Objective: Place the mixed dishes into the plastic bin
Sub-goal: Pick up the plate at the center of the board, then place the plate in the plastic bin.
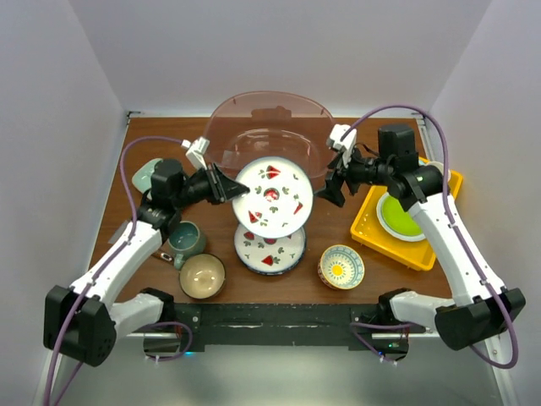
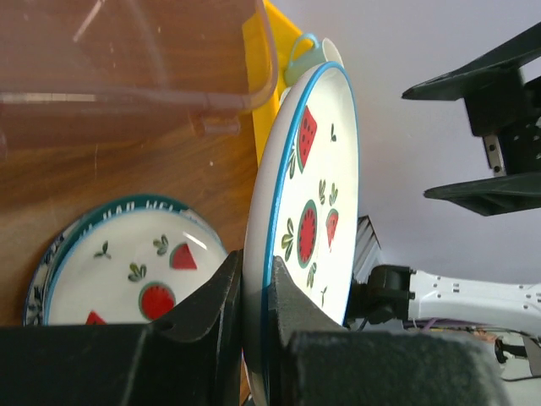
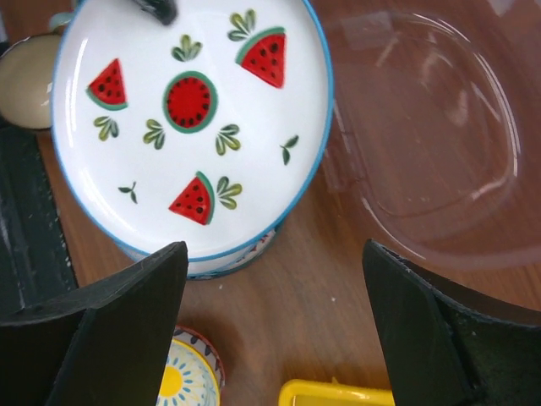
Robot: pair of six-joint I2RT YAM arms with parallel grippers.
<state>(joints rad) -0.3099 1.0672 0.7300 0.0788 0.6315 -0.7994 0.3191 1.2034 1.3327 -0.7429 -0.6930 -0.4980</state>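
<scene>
The plate (image 1: 272,196) hangs above the counter (image 1: 308,283), short of the bin (image 1: 254,110); my left claw (image 1: 237,186) pinches its rim. My right claw (image 1: 328,188) stands spread, just beside. I judge nothing binned yet; second plate (image 1: 269,249), bowls (image 1: 202,275), mug (image 1: 185,239) remain.

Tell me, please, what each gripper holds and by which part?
The left gripper pinches the raised watermelon plate by its rim; the right gripper is open, holding nothing.
</scene>
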